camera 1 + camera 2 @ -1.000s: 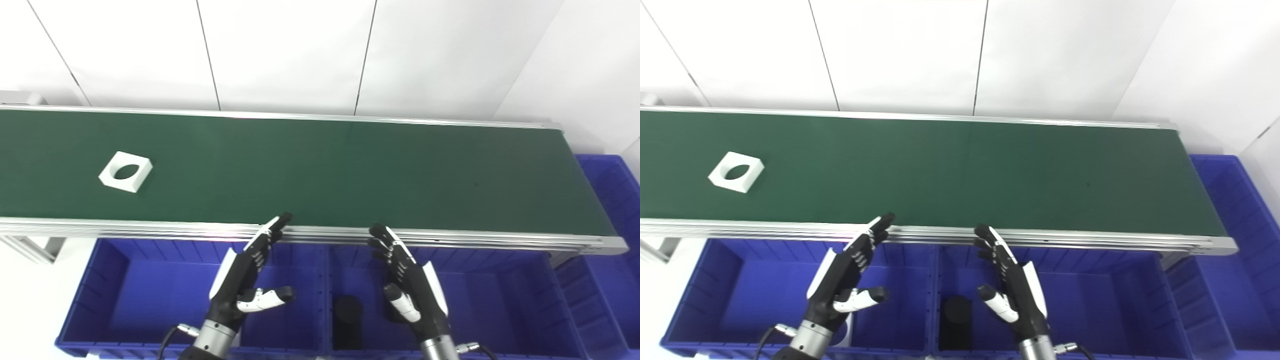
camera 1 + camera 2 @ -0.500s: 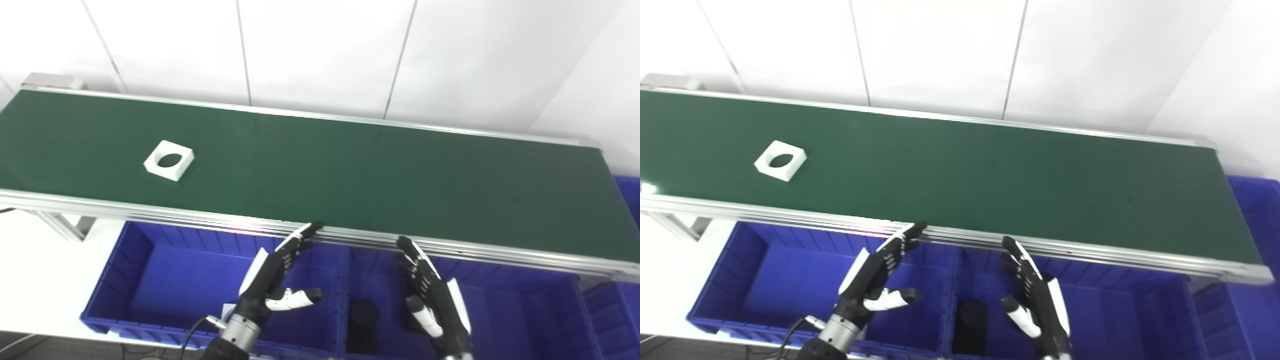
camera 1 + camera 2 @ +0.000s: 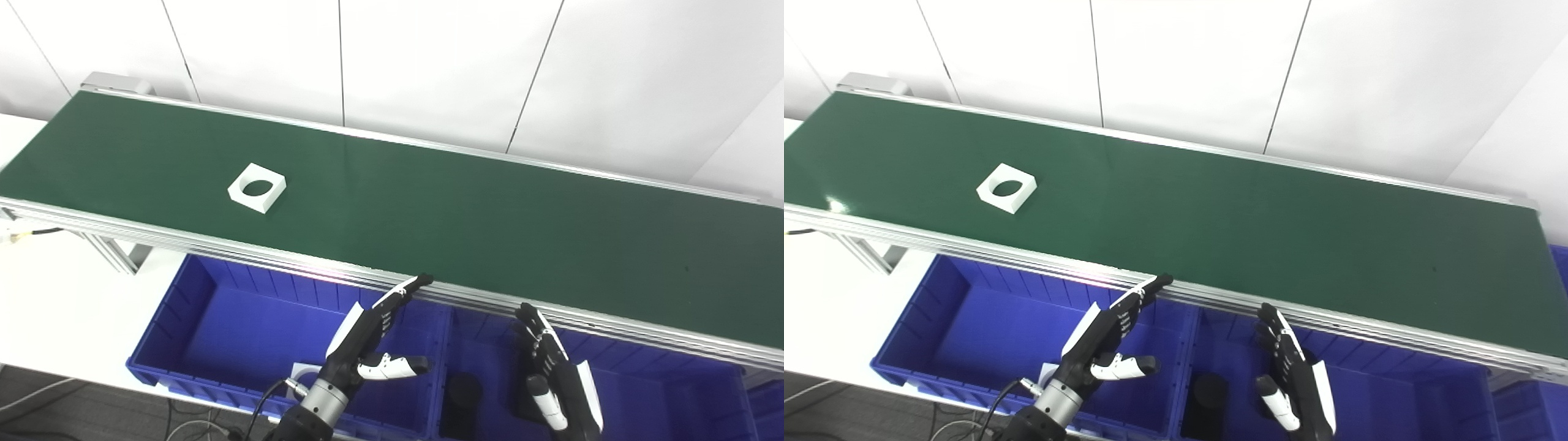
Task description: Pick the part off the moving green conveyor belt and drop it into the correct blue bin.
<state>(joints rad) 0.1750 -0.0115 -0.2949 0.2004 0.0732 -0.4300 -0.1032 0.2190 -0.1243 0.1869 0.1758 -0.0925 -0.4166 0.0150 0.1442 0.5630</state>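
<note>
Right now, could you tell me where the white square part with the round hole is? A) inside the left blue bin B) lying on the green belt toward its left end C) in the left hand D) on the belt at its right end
B: the white part lies flat on the green belt toward its left end, while the left hand and right hand hover open over the blue bins, holding nothing.
</note>
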